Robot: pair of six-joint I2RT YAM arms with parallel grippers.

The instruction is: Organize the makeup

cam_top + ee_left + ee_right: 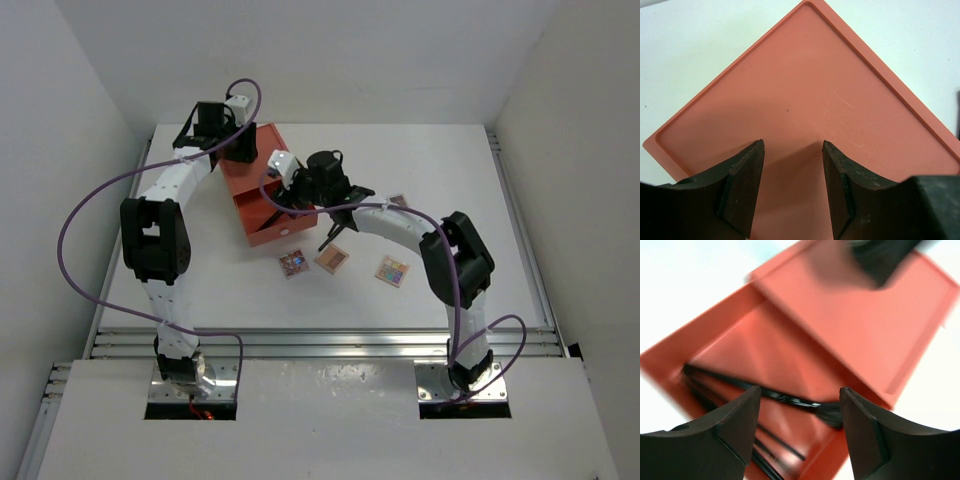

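Observation:
The orange drawer box (256, 180) stands at the back left with its drawer (266, 226) pulled out. In the right wrist view several thin black brushes (785, 399) lie in the drawer (790, 365); the view is blurred. My right gripper (300, 200) (800, 392) is open and empty just above them. My left gripper (236, 142) (792, 150) is open and empty over the box's flat top (805, 95). Three small palettes (293, 262) (332, 259) (392, 270) lie on the table in front of the box. A fourth (398, 201) lies behind the right arm.
A thin black thing (335, 233), perhaps a brush, lies on the table under the right forearm. White walls close in the table (440, 160) on the left, back and right. A metal rail (320, 340) runs along the near edge.

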